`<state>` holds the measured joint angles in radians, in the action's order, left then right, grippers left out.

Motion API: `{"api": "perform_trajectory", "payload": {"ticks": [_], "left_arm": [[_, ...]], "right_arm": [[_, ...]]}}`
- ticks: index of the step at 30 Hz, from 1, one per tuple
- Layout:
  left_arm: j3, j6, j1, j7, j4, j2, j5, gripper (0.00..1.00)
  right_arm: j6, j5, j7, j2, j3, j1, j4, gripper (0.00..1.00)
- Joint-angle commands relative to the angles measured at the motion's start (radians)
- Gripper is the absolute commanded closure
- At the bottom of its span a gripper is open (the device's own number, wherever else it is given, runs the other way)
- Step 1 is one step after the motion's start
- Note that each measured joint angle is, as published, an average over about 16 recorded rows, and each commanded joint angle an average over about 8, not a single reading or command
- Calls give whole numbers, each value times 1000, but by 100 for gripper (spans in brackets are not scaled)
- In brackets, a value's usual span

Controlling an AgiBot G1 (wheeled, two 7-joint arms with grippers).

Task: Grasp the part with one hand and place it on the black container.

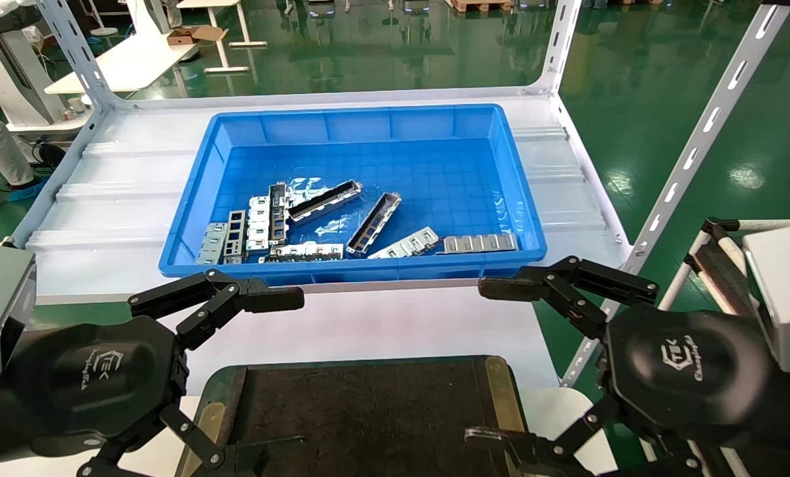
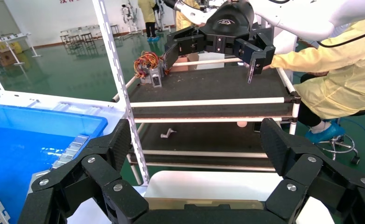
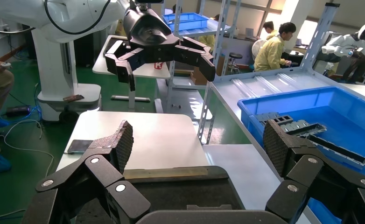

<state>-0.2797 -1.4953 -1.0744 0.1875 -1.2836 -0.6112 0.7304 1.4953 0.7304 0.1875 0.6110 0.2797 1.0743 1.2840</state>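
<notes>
The part (image 1: 373, 224), a short grey channel with a dark inside and rectangular cutouts, lies slanted in the middle of the blue bin (image 1: 342, 271) among other metal pieces. The black container (image 1: 368, 411) sits at the near edge, below the bin, its brass edge strip on the right. My left gripper (image 1: 292, 371) hangs open over the container's left side, and my right gripper (image 1: 481, 362) hangs open over its right side. Both hold nothing. In the wrist views the left gripper (image 2: 195, 140) and right gripper (image 3: 199, 140) stand wide open above the container (image 3: 171, 191).
A longer dark channel piece (image 1: 324, 201) and flat silver strips (image 1: 479, 243) also lie in the bin. White slotted rack posts (image 1: 692, 152) rise at the shelf corners. A pipe-frame cart (image 2: 208, 84) stands to my right, with people seated beyond.
</notes>
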Motion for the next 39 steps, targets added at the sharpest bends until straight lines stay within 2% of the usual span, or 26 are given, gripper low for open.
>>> {"api": "perform_trajectory", "payload": {"ticks": [1, 39], "left_arm": [[0, 0, 0, 0, 0, 0, 0, 0], [0, 0, 0, 0, 0, 0, 0, 0]], "right_arm": [[0, 0, 0, 0, 0, 0, 0, 0], [0, 0, 0, 0, 0, 0, 0, 0]]}}
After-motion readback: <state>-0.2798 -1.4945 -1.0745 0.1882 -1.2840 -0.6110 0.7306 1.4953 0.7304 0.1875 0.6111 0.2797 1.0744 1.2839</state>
